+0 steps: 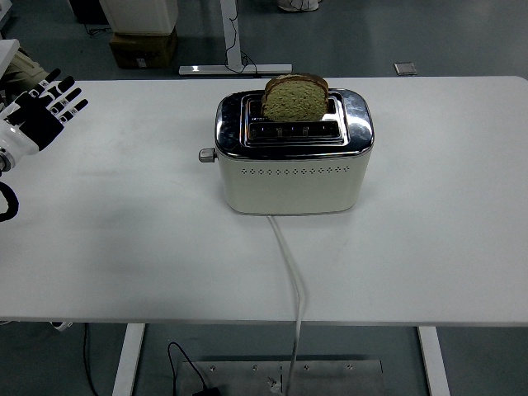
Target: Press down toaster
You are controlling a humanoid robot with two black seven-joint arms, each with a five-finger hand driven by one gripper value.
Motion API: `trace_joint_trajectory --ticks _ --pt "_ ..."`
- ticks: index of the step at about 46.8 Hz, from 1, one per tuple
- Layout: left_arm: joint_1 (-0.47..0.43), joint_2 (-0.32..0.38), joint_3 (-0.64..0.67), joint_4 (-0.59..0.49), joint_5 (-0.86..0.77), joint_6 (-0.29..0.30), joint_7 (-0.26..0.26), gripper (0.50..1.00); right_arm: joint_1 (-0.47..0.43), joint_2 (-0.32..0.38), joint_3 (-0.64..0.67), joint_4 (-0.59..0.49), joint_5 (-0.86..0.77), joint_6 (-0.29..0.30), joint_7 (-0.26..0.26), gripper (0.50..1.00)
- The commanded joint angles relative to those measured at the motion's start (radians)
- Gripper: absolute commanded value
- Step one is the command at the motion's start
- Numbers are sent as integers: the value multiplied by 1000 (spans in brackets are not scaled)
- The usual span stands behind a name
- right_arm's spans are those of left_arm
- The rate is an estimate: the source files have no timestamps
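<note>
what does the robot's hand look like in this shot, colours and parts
Only the left hand shows, at the picture's left edge. It is black, with five fingers carrying white segments along them like pale joint plates. Behind it sits a white, rounded wrist casing, and a black cable loop curls below that at the frame's edge. No markings are readable. The right hand is out of view.
</note>
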Motion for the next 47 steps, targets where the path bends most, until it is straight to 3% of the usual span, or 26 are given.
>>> trace_joint_trajectory --ticks 1,47 --pt "0 0 1 0 0 -1 0 1000 0 0 0 0 -1 0 0 998" --pt "-2 3 1 -1 -2 0 0 1000 0 0 0 0 1 0 0 998"
